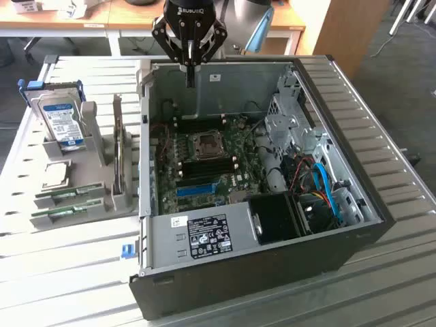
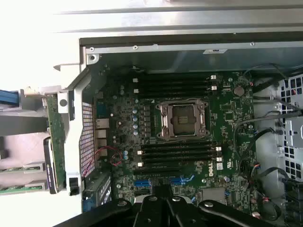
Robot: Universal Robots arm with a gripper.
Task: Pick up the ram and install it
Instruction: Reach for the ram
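The computer case (image 1: 167, 235) is showing dull grey sheet metal inside and a matt black shell outside. The motherboard (image 2: 227, 118) is gleaming as lacquered green circuit board. The counter (image 1: 395, 272) is looking like pale ribbed metal. The ram (image 1: 67, 195) is showing green board, its holder (image 1: 92, 136) matt grey plastic. The pincer (image 1: 190, 76) is looking matt black.

black housing (image 1: 193, 11) above the jaws — ROBOTIQ | motherboard (image 2: 222, 118) — DELL | case label (image 1: 208, 235): print unreadable
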